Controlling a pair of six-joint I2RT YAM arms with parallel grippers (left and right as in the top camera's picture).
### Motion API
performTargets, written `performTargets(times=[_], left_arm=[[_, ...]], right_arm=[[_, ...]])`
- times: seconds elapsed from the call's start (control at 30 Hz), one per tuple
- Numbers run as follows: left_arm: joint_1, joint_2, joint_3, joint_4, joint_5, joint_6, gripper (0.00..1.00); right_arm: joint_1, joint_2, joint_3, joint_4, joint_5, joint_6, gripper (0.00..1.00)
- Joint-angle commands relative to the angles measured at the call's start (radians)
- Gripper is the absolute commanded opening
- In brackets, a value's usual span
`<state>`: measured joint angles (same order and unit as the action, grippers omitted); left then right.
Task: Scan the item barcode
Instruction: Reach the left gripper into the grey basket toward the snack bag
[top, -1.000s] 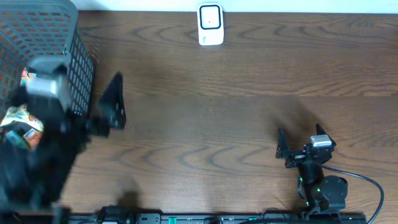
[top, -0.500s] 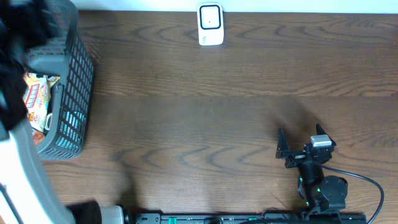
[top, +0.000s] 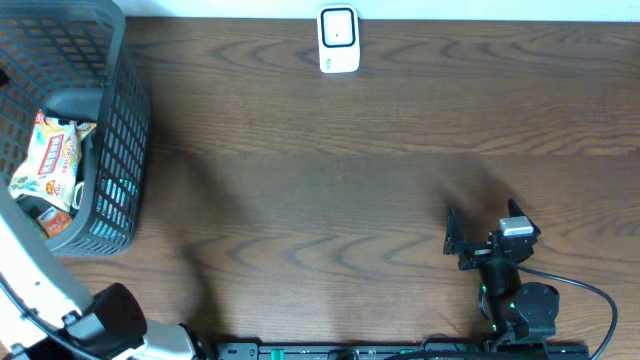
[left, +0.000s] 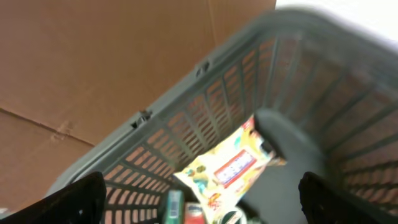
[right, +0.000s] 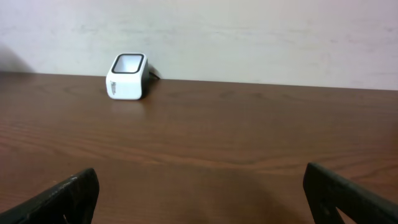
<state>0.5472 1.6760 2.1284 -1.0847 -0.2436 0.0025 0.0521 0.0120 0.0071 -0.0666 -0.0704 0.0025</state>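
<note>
L claw (left: 199, 202) wide open, empty, above basket (left: 205, 112); snack pack (left: 233, 168) lies inside, far left. Overhead cuts that claw off. R claw (top: 482, 222) wide open, empty, near right; scanner (top: 338, 40) at counter (top: 350, 170) far edge.

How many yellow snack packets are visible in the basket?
1. The packet lies on top inside the basket, at the table's left end. Other goods near it are partly hidden, so more may be there.
</note>
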Motion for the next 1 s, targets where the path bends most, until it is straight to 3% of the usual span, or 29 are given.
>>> performTargets(times=[0.0,0.2,0.37,0.53,0.97], left_arm=[[0.033,0.028,-0.129,0.037,0.162,0.182,0.98],[0.037,0.086,-0.333,0.159,0.166,0.328,0.97],[0.037,0.163,-0.406,0.221,0.174,0.369,0.98],[0.037,0.258,-0.408,0.237,0.188,0.448,0.98],[0.037,0.460,-0.408,0.336,0.180,0.506,0.98]], right_arm=[[0.008,-0.005,-0.001,-0.005,0.004,-0.011,0.99],[0.008,-0.005,-0.001,-0.005,0.004,-0.011,0.99],[0.008,-0.005,-0.001,-0.005,0.004,-0.011,0.99],[0.008,-0.005,-0.001,-0.005,0.004,-0.011,0.99],[0.008,-0.005,-0.001,-0.005,0.004,-0.011,0.99]])
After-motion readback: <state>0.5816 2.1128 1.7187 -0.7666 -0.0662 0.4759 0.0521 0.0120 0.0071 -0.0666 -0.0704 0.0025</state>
